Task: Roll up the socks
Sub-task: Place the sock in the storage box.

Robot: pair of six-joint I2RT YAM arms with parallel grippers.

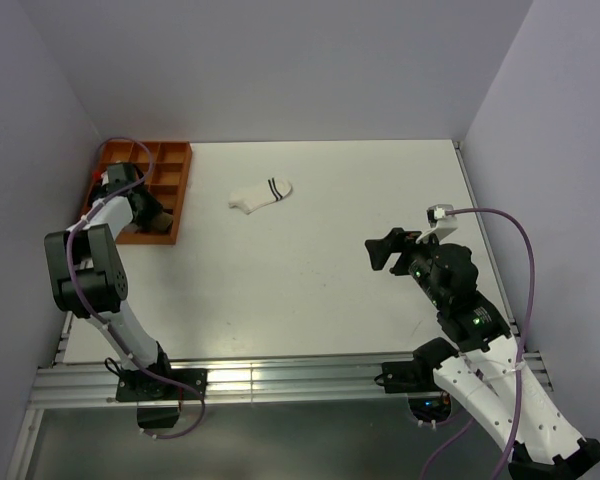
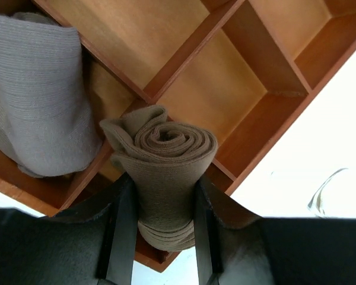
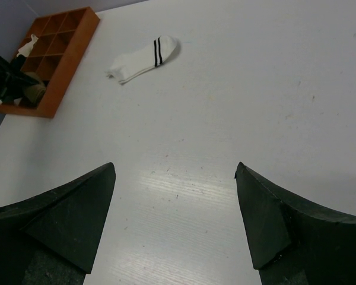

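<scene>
White table, left gripper clamped on rolled tan-brown sock over wooden tray, right gripper spread wide, empty

Bright, even light from above; soft shadows, some glare.

The table is lit diffusely from overhead, and only a faint, soft shadow is cast beneath the short white sock toward the table's far side. A bright glare band is seen along the table's near edge in the top view, and a pale sheen lies on its surface in the right wrist view. In the left wrist view the table is blown out to near white, while the rolled tan sock is rendered sharply. The left gripper and right gripper are underexposed, nearly black, with slightly soft edges. The walls around the table are shown leaning, a wide-angle effect.
</scene>
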